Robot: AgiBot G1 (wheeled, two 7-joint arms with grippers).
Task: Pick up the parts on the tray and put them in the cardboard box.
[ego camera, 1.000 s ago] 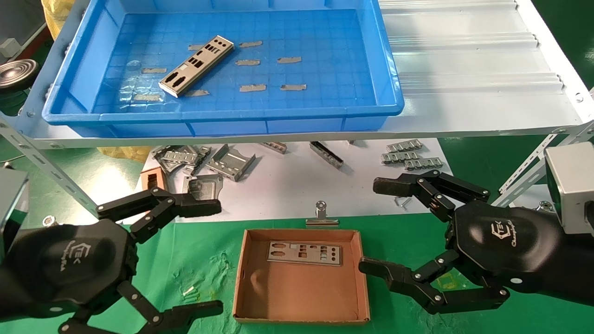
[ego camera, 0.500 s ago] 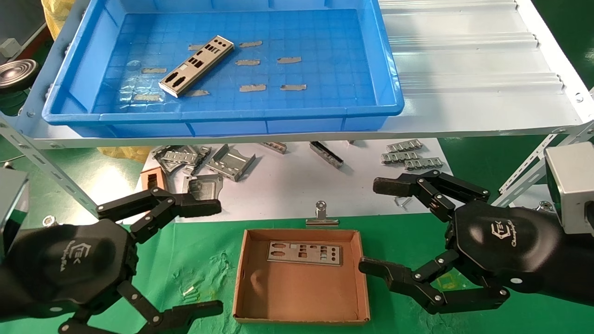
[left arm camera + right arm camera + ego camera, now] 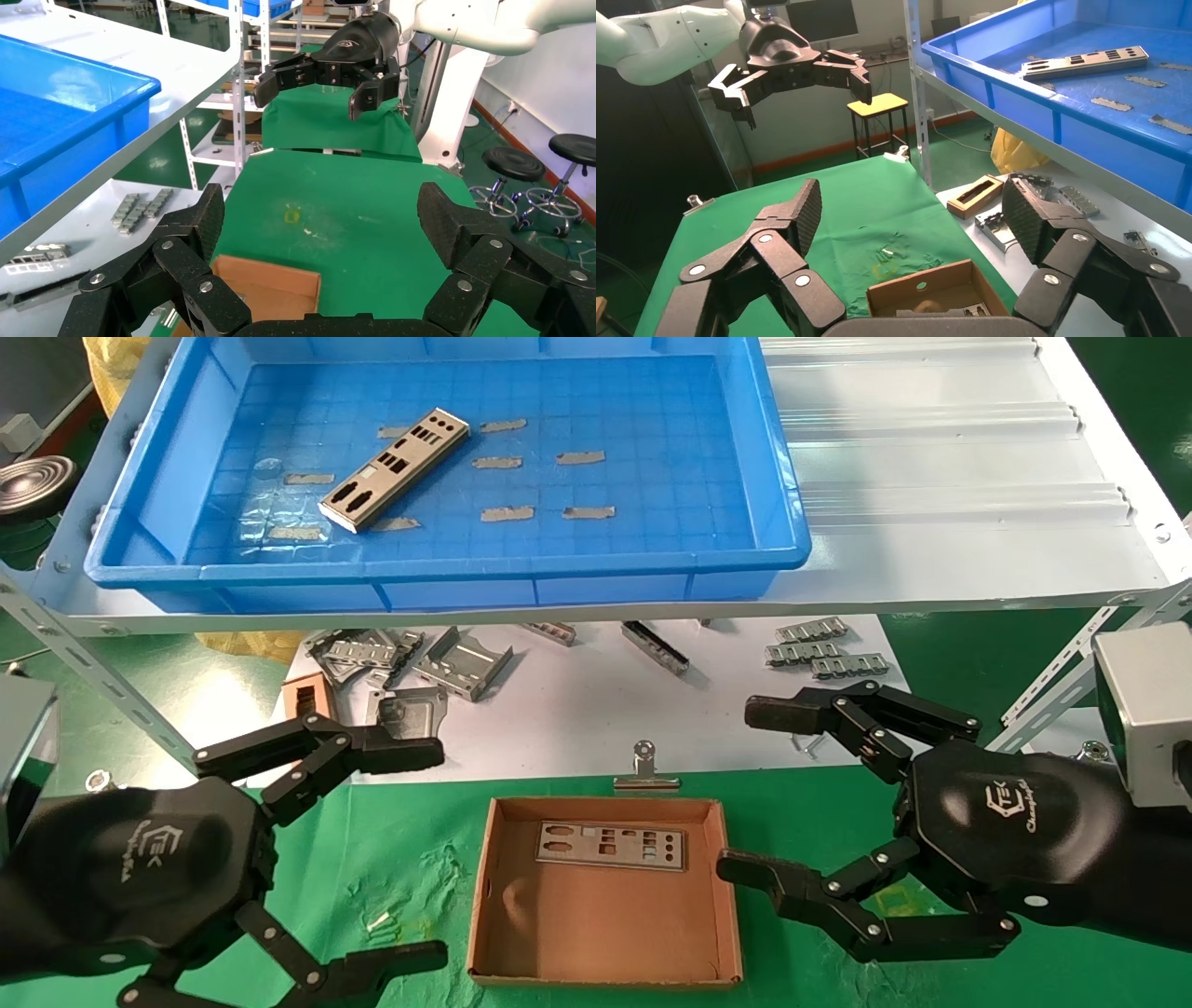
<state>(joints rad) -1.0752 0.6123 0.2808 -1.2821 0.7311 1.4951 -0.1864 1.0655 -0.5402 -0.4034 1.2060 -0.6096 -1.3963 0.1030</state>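
The right gripper (image 3: 738,791), fingers spread and empty, is slowly closing beside the cardboard box (image 3: 605,973), leaving one part (image 3: 395,468) waiting in the tray (image 3: 447,581) far ahead, while the left gripper (image 3: 424,850) is hanging open too.

Green-covered bench (image 3: 410,859) below white metal shelf (image 3: 931,477). Black round stools (image 3: 520,165) on green floor beyond bench's right edge. Small yellow stool (image 3: 880,107) near wall with red skirting.

A white logo with small script (too fine to read) marks the left gripper (image 3: 424,854) and right gripper (image 3: 750,789).
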